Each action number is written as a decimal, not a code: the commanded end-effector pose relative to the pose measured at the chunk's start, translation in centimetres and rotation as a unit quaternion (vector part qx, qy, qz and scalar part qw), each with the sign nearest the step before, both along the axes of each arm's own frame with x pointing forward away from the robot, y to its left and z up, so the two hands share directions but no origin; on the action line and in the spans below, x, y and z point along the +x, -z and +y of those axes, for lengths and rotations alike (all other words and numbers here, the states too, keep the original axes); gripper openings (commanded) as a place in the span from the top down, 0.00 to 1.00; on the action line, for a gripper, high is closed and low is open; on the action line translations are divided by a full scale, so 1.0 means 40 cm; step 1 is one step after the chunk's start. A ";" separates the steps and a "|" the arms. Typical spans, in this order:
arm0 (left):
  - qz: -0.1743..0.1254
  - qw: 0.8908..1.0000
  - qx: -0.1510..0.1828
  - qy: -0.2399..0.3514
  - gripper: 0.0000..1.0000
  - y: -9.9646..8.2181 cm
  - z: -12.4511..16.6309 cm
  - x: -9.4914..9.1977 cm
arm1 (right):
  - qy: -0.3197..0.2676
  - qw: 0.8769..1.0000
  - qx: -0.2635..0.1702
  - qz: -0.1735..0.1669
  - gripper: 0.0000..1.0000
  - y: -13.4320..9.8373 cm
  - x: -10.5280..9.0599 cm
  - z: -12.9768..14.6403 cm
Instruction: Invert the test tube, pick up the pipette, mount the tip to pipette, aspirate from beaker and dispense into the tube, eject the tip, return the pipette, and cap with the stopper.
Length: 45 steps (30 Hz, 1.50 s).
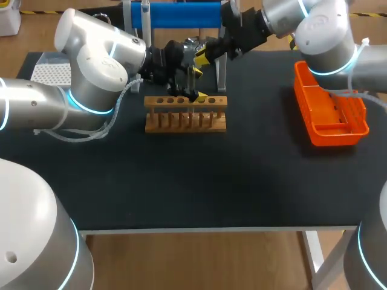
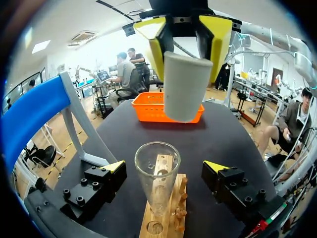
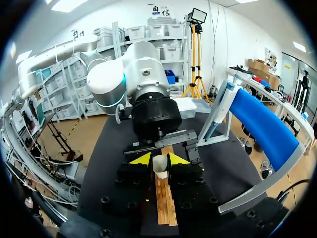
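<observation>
Left wrist view: test tube [image 2: 157, 183] in rack [image 2: 168, 218] between spread left pincer [image 2: 164, 165], right pincer [image 2: 185, 54] pinching stopper [image 2: 185, 87].

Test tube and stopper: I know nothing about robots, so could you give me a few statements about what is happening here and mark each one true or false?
1. The right gripper holds the stopper. True.
2. The test tube lies on its side. False: it stands upright in the wooden rack.
3. The stopper already plugs the tube. False: it hangs above the tube's open mouth, apart from it.
4. The left gripper is open, with one finger on each side of the tube. True.
5. The orange basket sits on the left arm's side. False: it is on the right arm's side.
</observation>
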<state>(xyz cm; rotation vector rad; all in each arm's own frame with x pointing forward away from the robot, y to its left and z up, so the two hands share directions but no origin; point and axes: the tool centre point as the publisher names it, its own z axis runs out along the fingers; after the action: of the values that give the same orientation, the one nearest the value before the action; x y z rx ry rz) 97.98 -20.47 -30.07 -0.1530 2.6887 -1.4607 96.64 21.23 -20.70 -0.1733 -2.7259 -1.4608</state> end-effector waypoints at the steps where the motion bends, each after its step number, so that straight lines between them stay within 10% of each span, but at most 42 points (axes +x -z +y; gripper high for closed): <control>1: 0.001 1.000 0.000 0.002 0.00 0.000 0.001 0.003 | -0.001 1.000 -0.001 0.002 1.00 0.007 0.008 0.010; 45: -0.003 1.000 0.005 0.005 0.00 -0.006 0.017 -0.013 | -0.002 1.000 0.001 0.006 1.00 0.028 0.006 0.032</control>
<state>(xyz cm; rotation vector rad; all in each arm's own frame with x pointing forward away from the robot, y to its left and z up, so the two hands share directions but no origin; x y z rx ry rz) 97.48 -19.77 -29.85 -0.1342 2.6945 -1.4486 96.76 22.44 -21.77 -0.1762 -2.7137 -1.4628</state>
